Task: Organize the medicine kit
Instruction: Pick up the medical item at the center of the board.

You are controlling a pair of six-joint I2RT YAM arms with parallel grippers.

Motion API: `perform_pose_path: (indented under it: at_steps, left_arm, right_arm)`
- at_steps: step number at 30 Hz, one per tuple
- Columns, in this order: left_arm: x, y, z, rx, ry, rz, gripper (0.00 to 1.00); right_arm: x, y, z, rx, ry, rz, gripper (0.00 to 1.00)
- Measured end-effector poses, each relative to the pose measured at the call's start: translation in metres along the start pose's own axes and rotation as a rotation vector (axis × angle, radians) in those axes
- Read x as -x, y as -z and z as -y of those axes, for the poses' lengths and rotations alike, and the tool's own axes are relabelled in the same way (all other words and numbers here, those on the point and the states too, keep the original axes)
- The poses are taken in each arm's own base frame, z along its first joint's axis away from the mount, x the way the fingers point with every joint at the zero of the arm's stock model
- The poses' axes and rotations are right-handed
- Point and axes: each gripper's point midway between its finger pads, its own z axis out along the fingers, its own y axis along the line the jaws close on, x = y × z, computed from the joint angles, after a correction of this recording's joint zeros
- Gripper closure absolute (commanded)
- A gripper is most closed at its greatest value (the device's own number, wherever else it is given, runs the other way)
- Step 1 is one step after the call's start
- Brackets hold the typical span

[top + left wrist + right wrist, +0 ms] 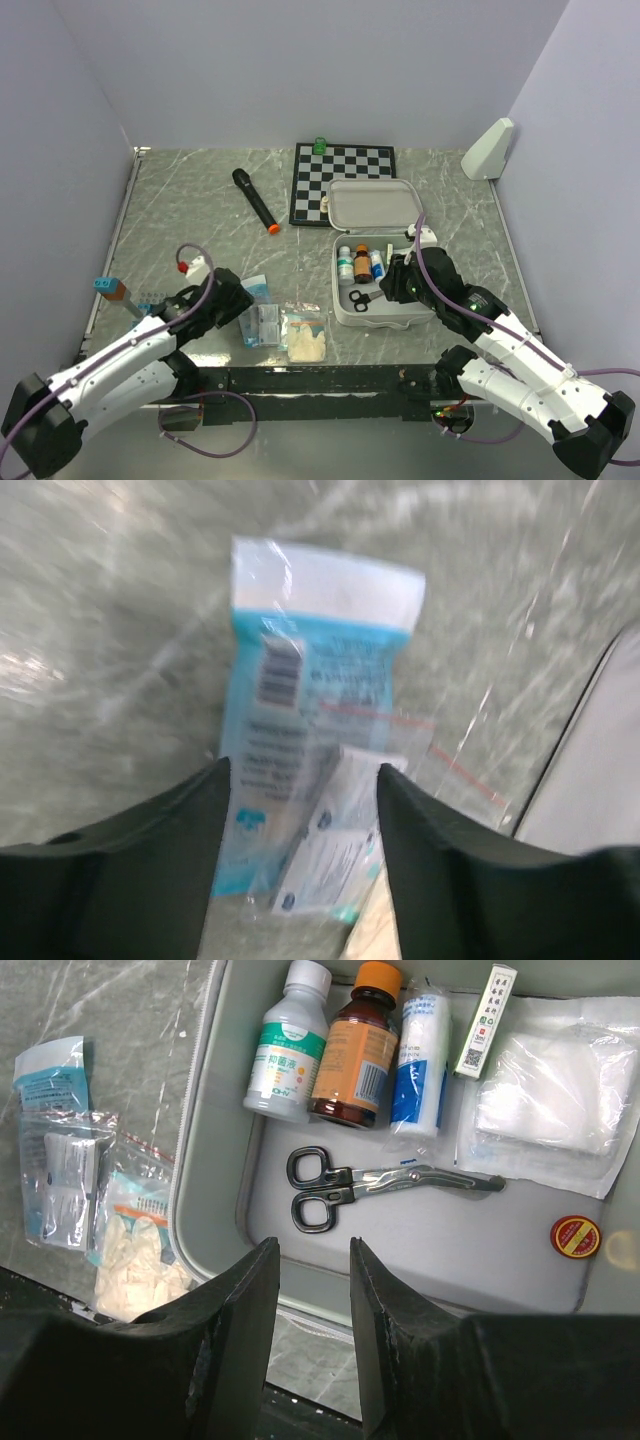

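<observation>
The medicine kit (385,318) lies open right of centre, its lid (372,205) flat behind the tray. The tray (205,1160) holds a white bottle (290,1045), a brown bottle (355,1050), a bandage roll (418,1060), a gauze packet (545,1090), scissors (380,1182) and a red tin (576,1236). My right gripper (312,1250) hovers open and empty over the tray's near rim. My left gripper (300,780) stands open just above a blue packet (300,680) and a clear bag of white sachets (340,850) lying on the table left of the kit.
A bag of gloves (305,340) lies beside the packets. A chessboard (342,170) with a green piece (320,145) and a black microphone (255,200) sit at the back. A white wedge (490,150) stands in the far right corner. A blue-and-orange item (110,290) rests at the left edge.
</observation>
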Motion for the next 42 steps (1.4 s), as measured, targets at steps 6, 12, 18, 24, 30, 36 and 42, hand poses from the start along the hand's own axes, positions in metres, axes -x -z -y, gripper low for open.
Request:
perform_pose_path:
  at_steps: [6, 12, 18, 24, 30, 36, 42]
  left_arm:
    - [0.027, -0.018, -0.023, 0.085, 0.104, 0.058, 0.3]
    - [0.019, -0.043, -0.016, 0.132, 0.039, -0.019, 0.33]
    - [0.018, -0.051, -0.01, 0.123, -0.021, -0.044, 0.71]
    - [0.018, -0.054, -0.003, 0.101, -0.054, -0.057, 0.99]
    - [0.026, -0.04, -0.002, 0.094, -0.07, -0.035, 0.99]
    - [0.091, 0.004, 0.06, -0.027, -0.071, 0.129, 0.99]
    - [0.144, 0.044, 0.109, -0.139, -0.108, 0.277, 0.99]
  right_arm:
    - [-0.001, 0.0, 0.0, 0.001, 0.0, 0.0, 0.59]
    - [-0.003, -0.001, 0.001, 0.001, 0.001, 0.002, 0.59]
    - [-0.001, 0.001, 0.001, 0.005, 0.002, 0.011, 0.59]
    - [-0.001, 0.001, 0.001, 0.005, 0.002, 0.011, 0.59]
    - [-0.002, -0.001, 0.002, 0.001, 0.003, 0.004, 0.59]
    - [-0.001, 0.0, 0.001, 0.002, 0.004, 0.005, 0.59]
    - [0.001, 0.001, 0.0, 0.003, 0.003, 0.009, 0.59]
